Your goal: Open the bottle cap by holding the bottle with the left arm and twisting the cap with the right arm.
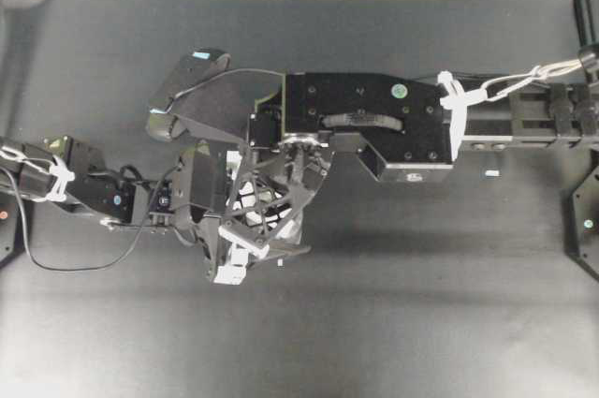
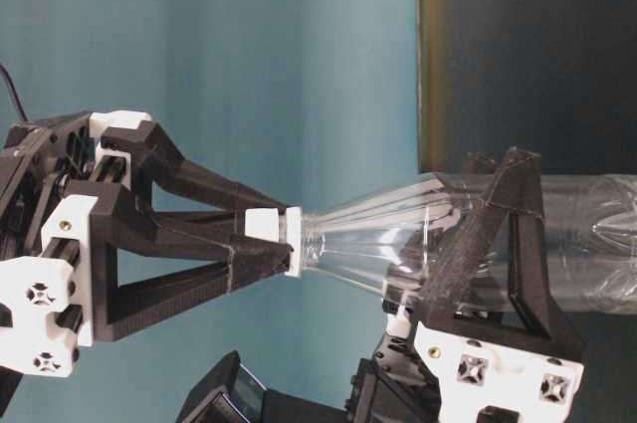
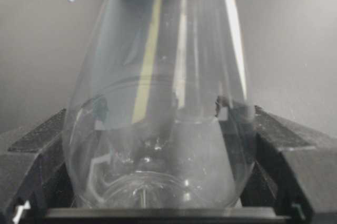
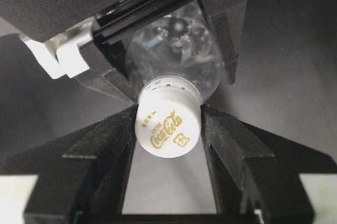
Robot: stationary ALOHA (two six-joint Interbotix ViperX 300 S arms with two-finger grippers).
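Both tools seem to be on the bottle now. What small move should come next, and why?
Probably the right tool should twist the cap. Its fingers sit against both sides of the white cap, and the left tool clamps the clear bottle around its body, so the bottle looks braced. If the grip is not yet firm, closing slightly more first would be wise.

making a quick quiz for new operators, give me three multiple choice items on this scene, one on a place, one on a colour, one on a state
1. Where does the left gripper hold the clear plastic bottle?
A. round body
B. neck
C. cap

2. What colour is the lettering on the small round white cap?
A. red
B. gold
C. blue

3. How does the right gripper stand?
A. far off
B. fingers on either side of the cap
C. holding the body

Answers: 1 A, its fingers flank the body; 2 B, gold script shows; 3 B, black fingers flank the cap.
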